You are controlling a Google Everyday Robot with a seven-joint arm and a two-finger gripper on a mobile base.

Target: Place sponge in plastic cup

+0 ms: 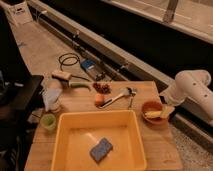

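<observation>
The blue sponge lies flat on the bottom of the large yellow tub, near its front middle. The light-green plastic cup stands upright on the wooden table, just left of the tub's far left corner. My white arm comes in from the right. Its gripper hangs at the table's right edge beside the orange bowl, far from both the sponge and the cup.
The wooden table also holds metal utensils, an orange fruit, a dark red cluster, a green item, a tan-and-white block and a crumpled white thing. A dark chair stands at the left.
</observation>
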